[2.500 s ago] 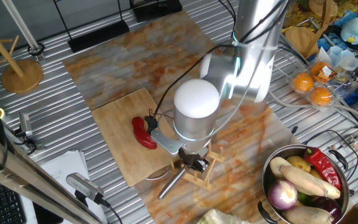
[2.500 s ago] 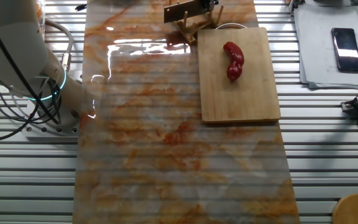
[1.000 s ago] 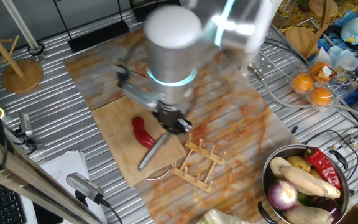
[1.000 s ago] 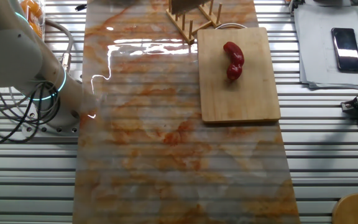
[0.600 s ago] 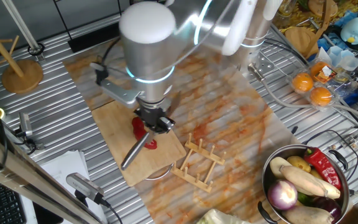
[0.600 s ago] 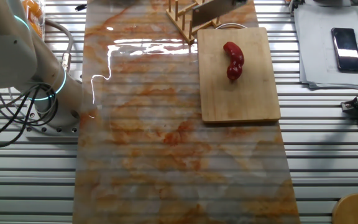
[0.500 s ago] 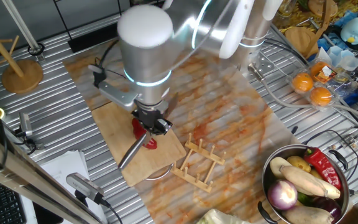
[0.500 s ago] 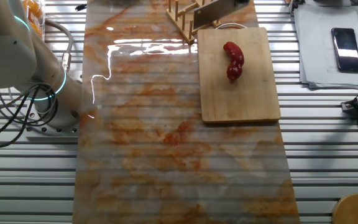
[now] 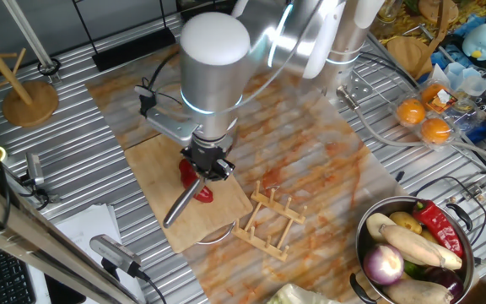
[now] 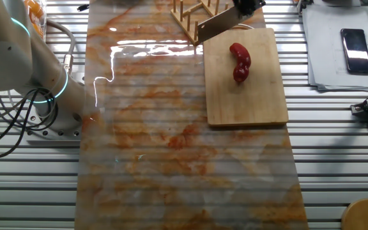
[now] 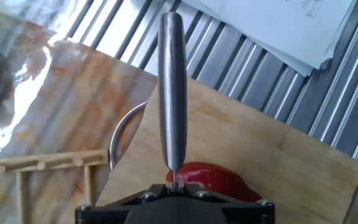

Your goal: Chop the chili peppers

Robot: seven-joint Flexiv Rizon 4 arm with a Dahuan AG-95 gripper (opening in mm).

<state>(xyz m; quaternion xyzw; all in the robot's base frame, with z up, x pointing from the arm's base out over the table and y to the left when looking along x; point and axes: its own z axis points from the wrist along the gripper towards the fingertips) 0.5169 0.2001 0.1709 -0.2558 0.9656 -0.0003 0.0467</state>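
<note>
One fixed view: fingers [image 9: 207,167] clenched on the knife [image 9: 186,199], handle slanting down and out past them over the cutting board [image 9: 154,165]. Chili pepper [image 9: 194,179] lies on the board right under the fingers, partly hidden by them, whole, 1 piece. Since 2.5 s ago the arm left the wooden rack [image 9: 270,219] with the knife and carried it over the board; in the last 0.5 s it barely shifted. Rack now sits off to the side of the fingers, empty of the knife. Pot of vegetables [image 9: 458,270] well apart, not involved.

The other fixed view: knife [image 10: 219,24] is now at the board's [image 10: 248,96] far corner, blade tilted, beside the pepper [image 10: 240,62], not touching it. Pepper unmoved across all frames, uncut.

Hand view: rounded metal knife handle running straight out from the fingers [image 11: 175,184]; pepper [image 11: 213,179] just beside its near end, board [image 11: 272,155] below.

Meaning: fetching the knife looks done, chopping not started. Next likely aligning the blade across the pepper and pressing down; curved glossy pepper could roll under the edge.
</note>
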